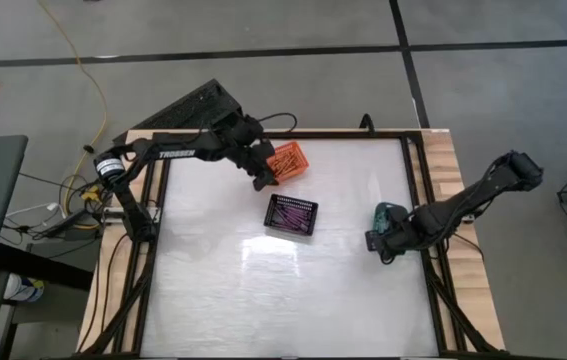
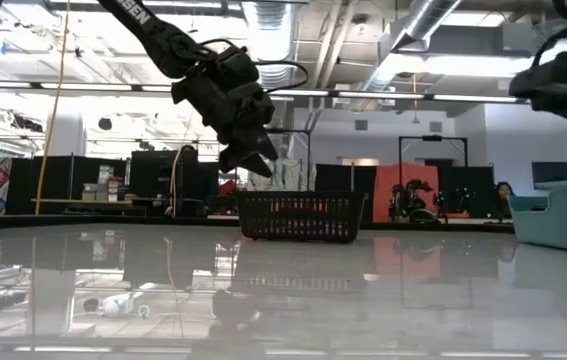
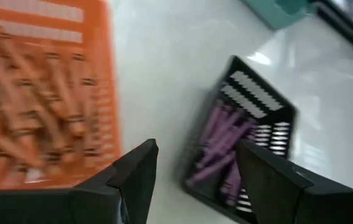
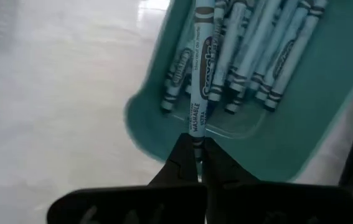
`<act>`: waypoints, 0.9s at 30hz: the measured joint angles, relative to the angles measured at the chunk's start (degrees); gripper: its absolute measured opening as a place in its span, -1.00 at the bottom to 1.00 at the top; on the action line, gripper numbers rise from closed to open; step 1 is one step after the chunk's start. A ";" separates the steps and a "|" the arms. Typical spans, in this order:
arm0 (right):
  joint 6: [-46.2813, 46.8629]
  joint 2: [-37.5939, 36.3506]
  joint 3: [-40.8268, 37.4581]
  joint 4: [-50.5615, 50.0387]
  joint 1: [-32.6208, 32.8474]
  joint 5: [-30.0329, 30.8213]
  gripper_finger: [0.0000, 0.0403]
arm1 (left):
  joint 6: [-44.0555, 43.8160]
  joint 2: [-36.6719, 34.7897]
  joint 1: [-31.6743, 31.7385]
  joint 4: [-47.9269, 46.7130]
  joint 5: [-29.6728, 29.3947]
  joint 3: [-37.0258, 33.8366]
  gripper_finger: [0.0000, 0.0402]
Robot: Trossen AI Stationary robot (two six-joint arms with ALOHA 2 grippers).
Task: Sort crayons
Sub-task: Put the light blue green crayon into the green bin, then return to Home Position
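Right end effector (image 4: 198,163) pinching teal crayon (image 4: 199,74) over teal basket (image 4: 288,134).

Table and what is set on it

A glossy white table (image 1: 263,290) with a wooden border is seen; an orange basket (image 1: 289,160) is placed near the far edge; a black basket (image 1: 292,215) is set mid-table; a teal basket (image 1: 387,217) is placed at the right side.

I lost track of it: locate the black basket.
High view: the black basket sits mid-table, just below the orange basket and the left gripper, left of the teal basket.
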 joint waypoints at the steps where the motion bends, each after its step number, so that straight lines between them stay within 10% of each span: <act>1: 0.01 -0.17 -0.46 0.02 0.00 0.00 -1.00 | -0.42 -0.01 -0.23 -0.09 1.07 0.00 0.03; 17: -2.88 -4.99 -2.03 -2.10 0.02 4.88 -0.51 | 4.68 -6.98 -6.02 0.36 3.80 0.00 0.03; 27: -13.96 -11.12 -1.97 -0.16 2.22 21.29 -0.28 | 11.09 -14.82 -9.92 -3.43 3.92 0.00 0.03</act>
